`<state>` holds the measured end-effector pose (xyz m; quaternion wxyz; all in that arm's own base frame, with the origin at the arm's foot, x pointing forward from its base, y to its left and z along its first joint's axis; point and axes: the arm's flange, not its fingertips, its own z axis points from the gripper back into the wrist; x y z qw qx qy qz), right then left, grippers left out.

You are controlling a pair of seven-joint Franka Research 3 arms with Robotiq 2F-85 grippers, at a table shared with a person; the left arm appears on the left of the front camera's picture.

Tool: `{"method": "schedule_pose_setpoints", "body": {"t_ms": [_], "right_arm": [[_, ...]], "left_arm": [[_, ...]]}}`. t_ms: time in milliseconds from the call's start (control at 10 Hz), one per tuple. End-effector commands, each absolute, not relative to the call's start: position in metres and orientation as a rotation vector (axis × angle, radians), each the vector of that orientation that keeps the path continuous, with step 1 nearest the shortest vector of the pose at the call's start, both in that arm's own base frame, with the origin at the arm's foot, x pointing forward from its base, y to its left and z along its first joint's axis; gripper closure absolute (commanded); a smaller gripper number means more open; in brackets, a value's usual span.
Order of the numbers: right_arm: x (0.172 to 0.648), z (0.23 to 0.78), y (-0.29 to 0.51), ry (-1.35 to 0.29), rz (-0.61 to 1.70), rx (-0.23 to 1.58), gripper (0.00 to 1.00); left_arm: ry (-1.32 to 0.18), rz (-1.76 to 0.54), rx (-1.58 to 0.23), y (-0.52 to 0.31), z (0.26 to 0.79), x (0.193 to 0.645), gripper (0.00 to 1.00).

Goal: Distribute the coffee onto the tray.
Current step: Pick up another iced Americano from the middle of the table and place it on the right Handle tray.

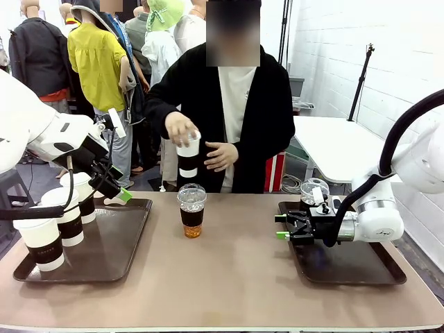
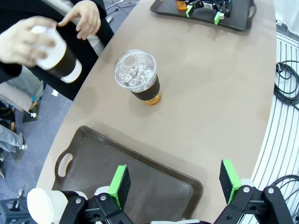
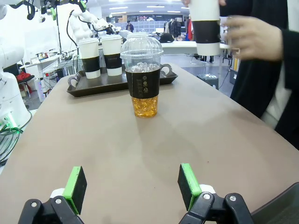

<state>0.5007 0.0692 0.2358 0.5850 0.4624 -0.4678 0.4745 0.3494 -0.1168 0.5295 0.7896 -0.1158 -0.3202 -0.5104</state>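
Observation:
A clear dome-lidded cup of amber coffee with a dark sleeve stands mid-table near the far edge. Above it, the person's hand holds a white lidded cup with a brown sleeve. Three white lidded sleeved cups stand on the left tray. My left gripper hangs open over that tray, holding nothing. Another dome-lidded cup sits on the right tray. My right gripper is open at that tray's left edge, pointing at the middle cup.
The person stands at the far side of the table, their other hand beside the held cup. The brown tabletop between the trays is bare but for the cup of amber coffee. Cables lie on the floor off the table's near edge.

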Motion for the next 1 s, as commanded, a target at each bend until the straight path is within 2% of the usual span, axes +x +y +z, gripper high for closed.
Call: {"method": "schedule_pose_setpoints", "body": {"t_ms": [0, 900], "right_arm": [[0.5006, 0.2362, 0.0704, -1.092, 1.108, 1.079, 0.00], [0.5006, 0.2362, 0.0704, -1.092, 1.108, 1.079, 0.00]], "left_arm": [[-0.691, -1.116, -0.269, -0.1141, 0.5282, 0.3510, 0.00], [-0.691, -1.116, -0.269, -0.1141, 0.5282, 0.3510, 0.00]]}}
